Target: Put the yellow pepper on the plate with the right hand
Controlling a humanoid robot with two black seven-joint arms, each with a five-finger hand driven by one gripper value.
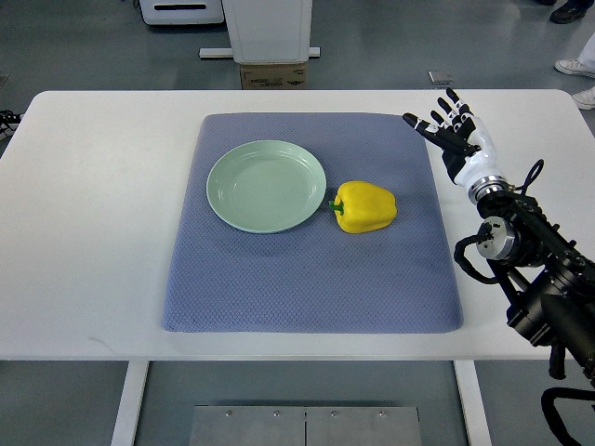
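White tabletop (93,214) fills most of your view, with grey floor beyond its far edge, where a white pedestal base (268,30) stands above a small brown box (273,75). At the top right corner of the floor you can see part of a person's shoes (578,67).

Working from the left, that side of the table is bare, and your left arm does not show. A blue-grey mat (307,279) lies across the middle of the table. On its left-centre part sits a pale green plate (267,186), round and with nothing on it. Just to the right of the plate lies the yellow pepper (365,206), on its side on the mat, its green stem pointing left toward the plate rim and nearly touching it. The pepper is not on the plate.

Farther right, your right hand (453,133) hovers near the mat's far right corner, well apart from the pepper. Its fingers (437,119) are spread wide, pointing up and to the left, and they hold nothing. The black forearm (530,251) behind it runs down to the right edge of the picture.
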